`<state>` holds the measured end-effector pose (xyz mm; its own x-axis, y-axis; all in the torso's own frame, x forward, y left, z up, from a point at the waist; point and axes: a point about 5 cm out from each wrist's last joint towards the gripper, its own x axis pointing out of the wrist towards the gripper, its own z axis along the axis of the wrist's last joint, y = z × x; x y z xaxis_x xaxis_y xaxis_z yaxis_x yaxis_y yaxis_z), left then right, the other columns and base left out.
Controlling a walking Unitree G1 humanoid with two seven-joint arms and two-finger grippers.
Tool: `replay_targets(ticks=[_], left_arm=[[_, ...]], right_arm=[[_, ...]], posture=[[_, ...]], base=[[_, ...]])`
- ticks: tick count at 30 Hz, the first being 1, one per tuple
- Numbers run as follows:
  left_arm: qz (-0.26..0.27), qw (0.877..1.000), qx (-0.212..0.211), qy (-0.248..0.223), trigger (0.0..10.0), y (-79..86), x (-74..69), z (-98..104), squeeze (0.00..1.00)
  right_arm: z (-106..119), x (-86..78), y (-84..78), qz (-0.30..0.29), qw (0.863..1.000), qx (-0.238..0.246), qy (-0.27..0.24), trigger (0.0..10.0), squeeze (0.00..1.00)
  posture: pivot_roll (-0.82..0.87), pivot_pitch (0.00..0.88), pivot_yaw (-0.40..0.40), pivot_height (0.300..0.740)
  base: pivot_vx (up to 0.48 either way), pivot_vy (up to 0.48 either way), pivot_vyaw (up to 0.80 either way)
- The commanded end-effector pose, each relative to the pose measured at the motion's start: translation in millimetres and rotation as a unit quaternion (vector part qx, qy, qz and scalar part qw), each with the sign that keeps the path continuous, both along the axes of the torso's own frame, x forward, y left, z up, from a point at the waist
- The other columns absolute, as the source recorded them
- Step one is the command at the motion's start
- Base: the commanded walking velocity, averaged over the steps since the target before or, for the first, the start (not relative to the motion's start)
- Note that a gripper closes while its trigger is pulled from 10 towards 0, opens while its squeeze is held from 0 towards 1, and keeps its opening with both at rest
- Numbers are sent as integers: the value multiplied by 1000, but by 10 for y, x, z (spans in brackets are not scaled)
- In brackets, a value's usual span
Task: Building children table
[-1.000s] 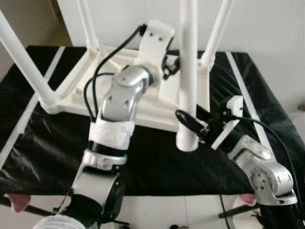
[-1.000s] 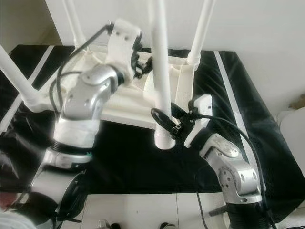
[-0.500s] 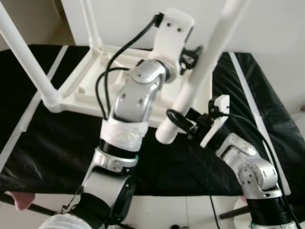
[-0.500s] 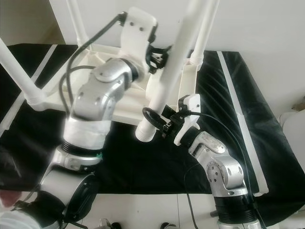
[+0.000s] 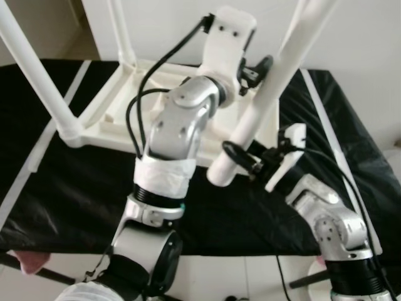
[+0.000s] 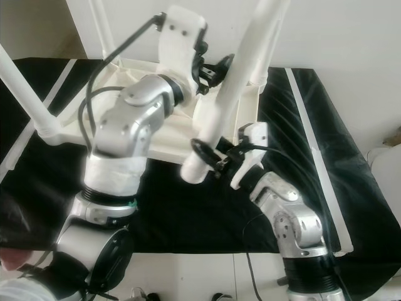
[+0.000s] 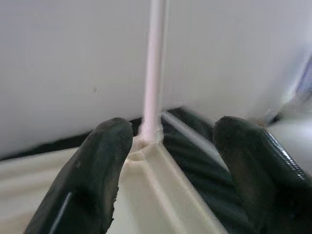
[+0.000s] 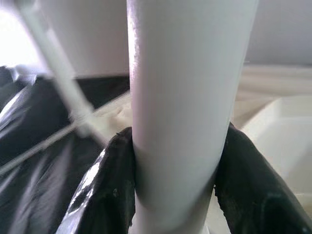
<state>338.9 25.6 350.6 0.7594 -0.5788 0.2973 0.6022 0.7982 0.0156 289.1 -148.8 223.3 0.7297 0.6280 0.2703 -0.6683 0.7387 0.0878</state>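
The loose white plastic tube leg [image 5: 263,106] runs out of the top of the picture, so its upper end is cut off; its round lower end hangs tilted above the black-covered counter [image 5: 75,188]. The right gripper [image 5: 241,162] has its jaws clenched on that smooth leg near its lower end. The upturned white plastic table frame [image 5: 119,103] lies on the counter, partly hidden by the silver left arm. The left gripper [image 7: 170,161] hovers over the frame, jaws spread with nothing between them.
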Motion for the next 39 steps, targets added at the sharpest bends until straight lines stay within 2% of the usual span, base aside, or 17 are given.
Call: replay_targets(ticks=[1,3,4,7,9,10,11,13,14,16,17,20,25,27,32,37,39], left_arm=[[50,997,-45,28,10000,117,66,5,0],[54,997,-53,30,10000,150,71,4,0],[59,996,-57,32,10000,196,85,-25,0],[66,996,-50,32,10000,231,95,-61,0],[71,996,-34,36,10000,263,105,-144,0],[68,997,-12,39,10000,279,98,-254,0],[68,997,-12,39,10000,279,98,-254,0],[58,997,21,37,10000,277,60,-428,0],[58,997,21,37,10000,277,60,-428,0],[25,998,51,20,10000,211,-47,-629,0],[25,998,51,20,10000,211,-47,-629,0],[-24,998,65,5,10000,117,-184,-789,0],[-52,996,69,7,10000,62,-283,-929,0],[-69,993,94,10,10000,6,-363,-1077,0],[-68,990,120,7,10000,-15,-395,-1172,0],[-69,991,113,9,10000,-13,-418,-1179,0],[-69,992,107,9,10000,-7,-431,-1173,0]], right_arm=[[102,-14,-117,-28,999,14,-21,2353,0],[115,-9,-159,-41,999,18,-22,2353,0],[132,0,-212,-59,998,21,-24,10000,0],[142,7,-248,-71,997,24,-26,10000,0],[161,22,-292,-92,995,26,-31,10000,0],[184,44,-343,-118,992,27,-39,10000,0],[184,44,-343,-118,992,27,-39,10000,0],[217,79,-403,-157,986,27,-52,10000,0],[217,79,-403,-157,986,27,-52,10000,0],[223,118,-421,-200,977,22,-67,10000,0],[223,118,-421,-200,977,22,-67,10000,0],[168,138,-385,-223,972,19,-68,10000,0],[81,146,-340,-240,968,16,-64,10000,0],[-59,152,-275,-252,966,0,-52,10000,0],[-157,146,-229,-263,963,-24,-49,10000,0],[-239,107,-194,-272,959,-52,-51,10000,0],[-291,60,-179,-280,954,-84,-58,10000,0]], posture=[[-161,143,30,740],[-161,143,30,740],[-160,149,30,740],[-160,149,30,740],[-159,152,33,740],[-157,154,32,740],[-157,154,32,740],[-155,155,31,740],[-155,155,31,740],[-152,156,30,740],[-152,156,30,740],[-145,157,29,740],[-144,153,30,740],[-143,152,28,740],[-138,151,25,740],[-136,155,22,740],[-136,155,23,740]], base=[[0,0,0],[0,0,0],[0,0,0],[0,0,0],[0,0,0],[0,0,0],[0,0,0],[0,0,0],[0,0,0],[0,0,0],[0,0,0],[0,0,0],[0,0,0],[0,0,0],[0,0,0],[0,0,0],[0,0,0]])
